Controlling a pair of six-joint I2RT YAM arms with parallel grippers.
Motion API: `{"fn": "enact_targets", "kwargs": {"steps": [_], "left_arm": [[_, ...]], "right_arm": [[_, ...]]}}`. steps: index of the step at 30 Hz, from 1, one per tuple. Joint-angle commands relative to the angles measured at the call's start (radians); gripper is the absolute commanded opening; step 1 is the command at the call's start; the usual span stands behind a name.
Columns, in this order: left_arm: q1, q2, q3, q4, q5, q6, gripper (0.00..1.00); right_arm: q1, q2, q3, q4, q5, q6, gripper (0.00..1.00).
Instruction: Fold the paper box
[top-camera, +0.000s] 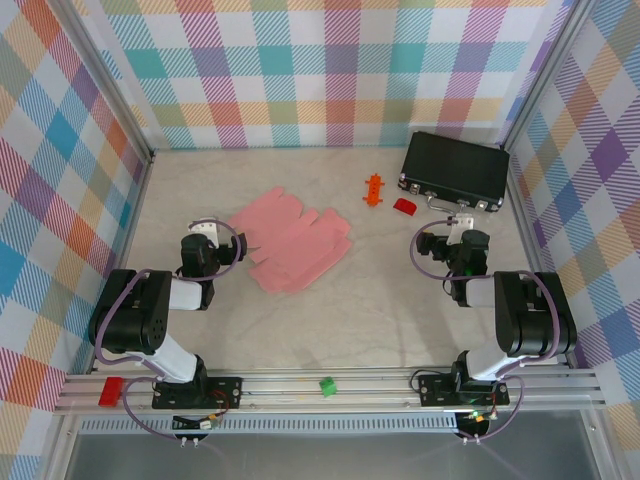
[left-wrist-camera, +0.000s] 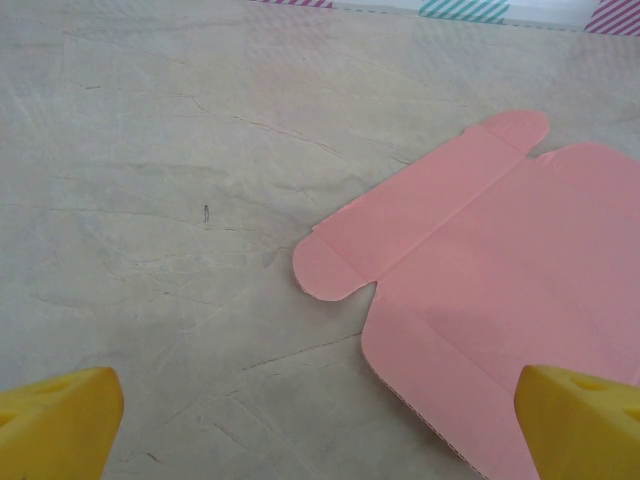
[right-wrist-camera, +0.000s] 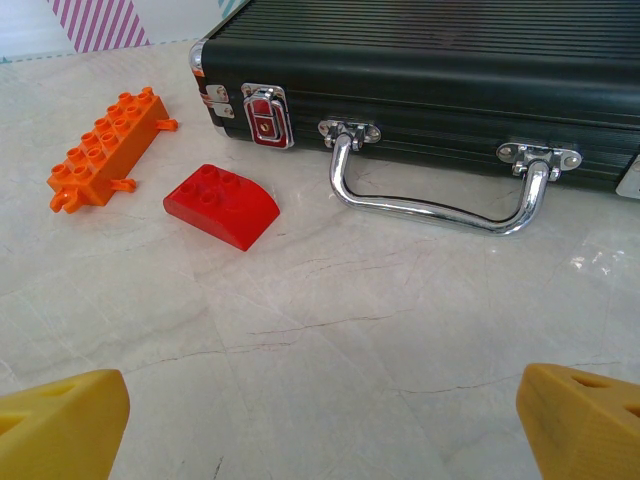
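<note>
The paper box (top-camera: 292, 238) lies flat and unfolded on the table (top-camera: 380, 300), flaps spread, well to the left of the black case (top-camera: 455, 170). The left gripper (left-wrist-camera: 318, 428) hovers at the sheet's edge farthest from the case, jaws spread wide and empty. The right gripper (right-wrist-camera: 320, 425) faces the case's handle (right-wrist-camera: 430, 205), jaws released too, holding nothing. A red block (right-wrist-camera: 222, 204) and an orange brick (right-wrist-camera: 105, 148) sit just left of the case.

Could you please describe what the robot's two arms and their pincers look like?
The left arm and right arm are black, with chunky rounded joints and whitish links. A lilac cable loops beside each. The left pincer and right pincer have yellow, wedge-shaped fingertips.
</note>
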Motion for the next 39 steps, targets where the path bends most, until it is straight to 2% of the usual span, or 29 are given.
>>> {"fn": "enact_targets", "kwargs": {"steps": [1,3,8,11,13,16,21,28,32,39], "left_arm": [[-0.006,-0.037,0.007,-0.001,-0.028,0.002,1.00],[-0.005,-0.098,0.020,-0.073,-0.045,-0.001,1.00],[-0.008,-0.258,0.114,-0.357,-0.144,-0.077,1.00],[-0.007,-0.293,0.170,-0.457,-0.109,-0.119,1.00],[-0.008,-0.281,0.233,-0.542,-0.066,-0.147,0.98],[-0.011,-0.218,0.355,-0.709,0.018,-0.185,0.87],[-0.026,-0.056,0.553,-0.908,0.141,-0.262,0.59],[-0.061,0.177,0.770,-1.031,0.254,-0.278,0.21],[-0.074,0.296,0.867,-1.057,0.280,-0.287,0.02],[-0.087,0.435,0.993,-1.132,0.278,-0.277,0.00]], "right_arm": [[0.004,-0.024,0.011,0.013,-0.007,-0.002,0.99],[0.004,-0.081,0.025,-0.065,0.007,0.002,0.99],[0.004,-0.229,0.169,-0.508,0.052,0.060,0.99],[0.004,-0.275,0.258,-0.730,0.049,0.140,0.99],[0.009,-0.297,0.303,-0.833,-0.004,0.202,0.99],[0.060,-0.321,0.343,-0.914,-0.085,0.249,0.99],[0.273,-0.302,0.397,-0.953,-0.110,0.314,0.99],[0.569,-0.047,0.581,-1.000,-0.097,0.453,0.76],[0.664,0.105,0.703,-1.007,-0.122,0.475,0.51],[0.719,0.311,0.869,-1.030,-0.202,0.495,0.13]]}}
